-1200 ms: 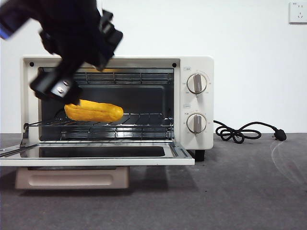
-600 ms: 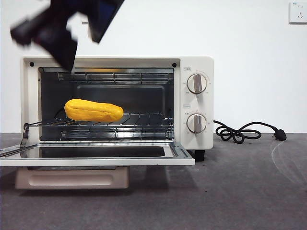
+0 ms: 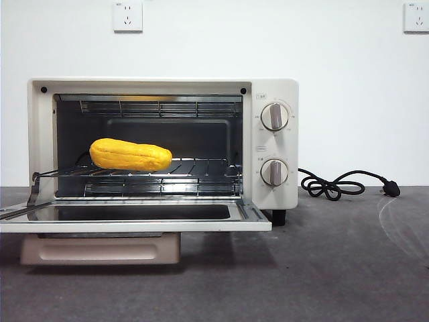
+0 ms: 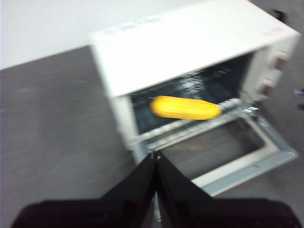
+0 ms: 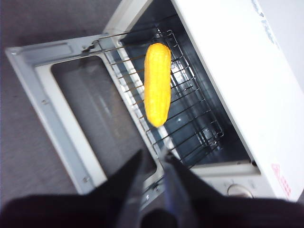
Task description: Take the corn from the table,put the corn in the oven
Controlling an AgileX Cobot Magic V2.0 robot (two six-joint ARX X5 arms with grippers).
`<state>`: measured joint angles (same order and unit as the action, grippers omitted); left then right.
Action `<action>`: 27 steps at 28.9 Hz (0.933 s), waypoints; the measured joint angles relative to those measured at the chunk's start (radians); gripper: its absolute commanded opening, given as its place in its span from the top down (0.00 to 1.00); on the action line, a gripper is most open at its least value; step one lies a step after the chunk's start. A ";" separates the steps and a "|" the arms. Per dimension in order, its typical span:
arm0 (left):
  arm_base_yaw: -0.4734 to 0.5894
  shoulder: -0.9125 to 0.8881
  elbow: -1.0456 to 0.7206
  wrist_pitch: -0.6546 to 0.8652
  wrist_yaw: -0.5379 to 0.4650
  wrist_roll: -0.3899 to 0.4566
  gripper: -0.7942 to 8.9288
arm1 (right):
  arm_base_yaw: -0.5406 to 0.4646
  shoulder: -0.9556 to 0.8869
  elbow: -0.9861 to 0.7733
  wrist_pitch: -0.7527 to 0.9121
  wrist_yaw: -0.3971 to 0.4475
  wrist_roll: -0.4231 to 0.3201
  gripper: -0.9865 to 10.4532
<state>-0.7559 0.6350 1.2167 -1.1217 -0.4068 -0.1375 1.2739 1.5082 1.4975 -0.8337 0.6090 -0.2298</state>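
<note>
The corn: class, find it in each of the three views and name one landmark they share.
Front view: the corn lies on the wire rack, left side of the oven cavity.
Left wrist view: corn at picture centre, on the rack.
Right wrist view: corn upper centre, lengthwise on the rack.
Shared landmark: the open oven door.

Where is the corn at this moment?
The corn lies on the wire rack inside the open oven, toward the left side in the front view, and no gripper touches it.

Glossy cream oven point(image 3: 278, 144), wire metal rack point(image 3: 194, 168), matt grey table point(image 3: 335, 268)
</note>
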 measured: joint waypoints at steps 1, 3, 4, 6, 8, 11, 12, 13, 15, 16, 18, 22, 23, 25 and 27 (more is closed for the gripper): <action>-0.003 0.004 -0.024 0.025 0.034 0.009 0.93 | 0.000 -0.022 0.000 -0.016 -0.021 0.003 0.93; -0.005 0.013 -0.066 0.067 0.105 0.029 0.93 | 0.000 -0.058 0.000 -0.044 -0.066 0.010 0.93; -0.005 0.017 -0.090 0.091 0.144 0.041 0.93 | -0.004 -0.076 0.000 -0.058 -0.097 0.013 0.93; -0.005 0.024 -0.133 0.127 0.220 0.062 0.93 | -0.019 -0.105 0.000 -0.084 -0.168 0.027 0.93; -0.005 0.029 -0.177 0.167 0.293 0.079 0.93 | -0.040 -0.128 0.000 -0.105 -0.253 0.041 0.93; 0.005 0.040 -0.235 0.204 0.375 0.102 0.93 | -0.089 -0.155 0.000 -0.133 -0.367 0.058 0.93; 0.016 0.044 -0.253 0.212 0.389 0.108 0.93 | -0.109 -0.163 0.000 -0.141 -0.393 0.064 0.93; 0.031 0.046 -0.268 0.215 0.407 0.114 0.93 | -0.130 -0.169 0.000 -0.147 -0.414 0.069 0.93; 0.064 0.053 -0.291 0.223 0.462 0.124 0.93 | -0.174 -0.177 0.000 -0.163 -0.451 0.077 0.93; 0.087 0.057 -0.301 0.225 0.496 0.130 0.93 | -0.199 -0.179 0.000 -0.173 -0.471 0.079 0.93; 0.137 0.061 -0.312 0.225 0.558 0.146 0.93 | -0.247 -0.182 0.000 -0.189 -0.513 0.082 0.93; 0.280 0.062 -0.314 0.248 0.733 0.189 0.93 | -0.348 -0.183 0.000 -0.201 -0.621 0.084 0.92; 0.324 0.068 -0.314 0.249 0.782 0.203 0.93 | -0.373 -0.183 0.000 -0.201 -0.644 0.084 0.92; 0.413 0.082 -0.314 0.248 0.862 0.229 0.93 | -0.415 -0.184 0.000 -0.203 -0.678 0.080 0.92; 0.512 0.107 -0.314 0.248 0.944 0.257 0.93 | -0.451 -0.185 0.000 -0.204 -0.697 0.077 0.92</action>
<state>-0.2436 0.7422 0.9031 -0.8742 0.5369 0.1196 0.8234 1.3235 1.4975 -1.0374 -0.0879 -0.1532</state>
